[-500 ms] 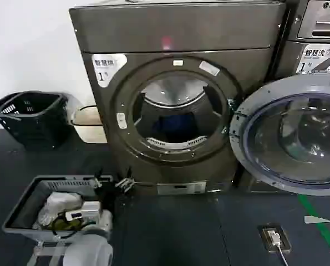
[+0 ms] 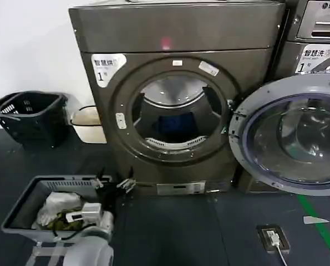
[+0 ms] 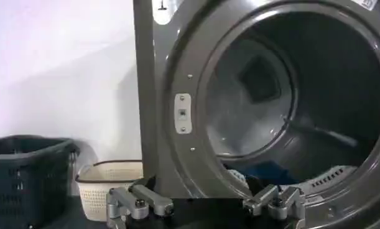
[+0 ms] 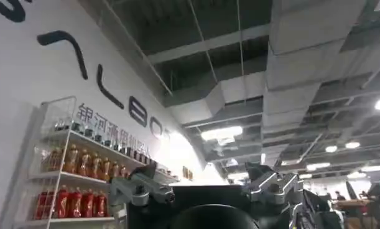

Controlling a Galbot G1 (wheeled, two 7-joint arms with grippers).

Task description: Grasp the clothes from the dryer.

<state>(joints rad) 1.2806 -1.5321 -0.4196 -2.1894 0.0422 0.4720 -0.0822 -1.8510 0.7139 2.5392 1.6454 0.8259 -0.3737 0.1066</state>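
The dryer (image 2: pixel 176 33) stands in the middle with its round mouth open. The clothes (image 2: pixel 173 126), a small dark blue bundle, lie low at the back of the drum. My left gripper (image 2: pixel 113 181) hovers near the floor in front of the dryer's lower left corner, open and holding nothing. In the left wrist view its fingers (image 3: pixel 140 202) are spread wide below the drum rim (image 3: pixel 196 155), with the blue clothes (image 3: pixel 270 171) beyond them. My right gripper (image 4: pixel 205 190) is open and points up at a ceiling, away from the dryer.
The dryer's door (image 2: pixel 289 136) hangs open to the right, in front of an LG machine (image 2: pixel 320 33). A black basket (image 2: pixel 29 113) and a cream basket (image 2: pixel 87 124) stand on the left. A grey basket (image 2: pixel 20 213) with white and olive cloths sits beside my left arm.
My left forearm has shifted slightly at the bottom left. The dryer, its door and the clothes have not moved.
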